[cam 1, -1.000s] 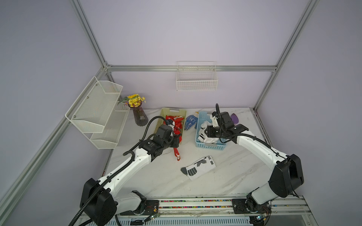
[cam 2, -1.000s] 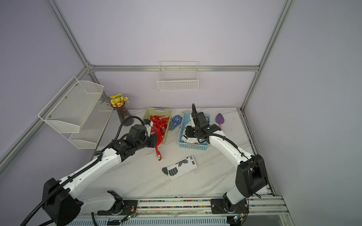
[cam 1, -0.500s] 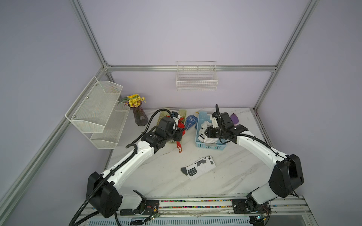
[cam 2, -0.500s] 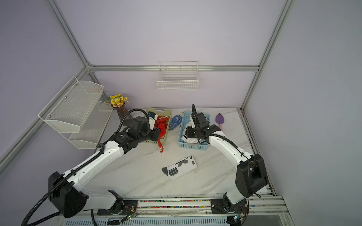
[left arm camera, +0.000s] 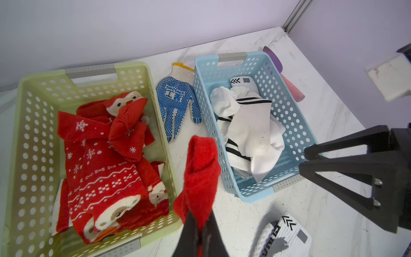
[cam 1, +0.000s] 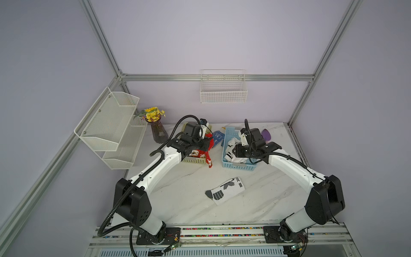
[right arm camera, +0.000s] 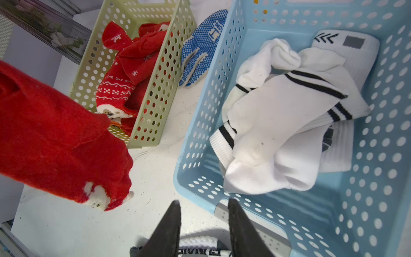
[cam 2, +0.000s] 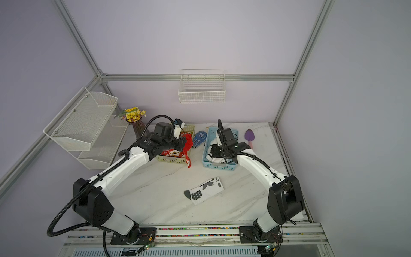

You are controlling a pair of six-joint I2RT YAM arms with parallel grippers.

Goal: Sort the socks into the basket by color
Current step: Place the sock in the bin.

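- Since a second ago our left arm has swung the held red sock point(left arm camera: 200, 169) back from over the open table point(cam 1: 178, 200) to the near right corner of the green basket point(left arm camera: 22, 155); our right arm has stayed put.
- Nearest us, one loose white sock point(cam 1: 224, 191) lies flat on the table, well apart from both baskets and not yet sorted.
- Our left gripper point(left arm camera: 200, 220) is pressed together on the held red sock, which dangles just beside the basket wall, not yet over it. Its toe seems clear of the table, though the top views are too small to be sure.
- Our left arm stretches forward across the green basket's near end, wrist tipped down.
- Our right gripper point(right arm camera: 204, 201) hovers above the near rim of the blue basket point(left arm camera: 295, 124), jaws spread partway and empty.
- Farther back, red socks point(left arm camera: 100, 169) lie in the green basket and white socks point(left arm camera: 251, 129) in the blue one, so we judge two socks remain.
- A glove point(left arm camera: 175, 106) lies between the baskets.
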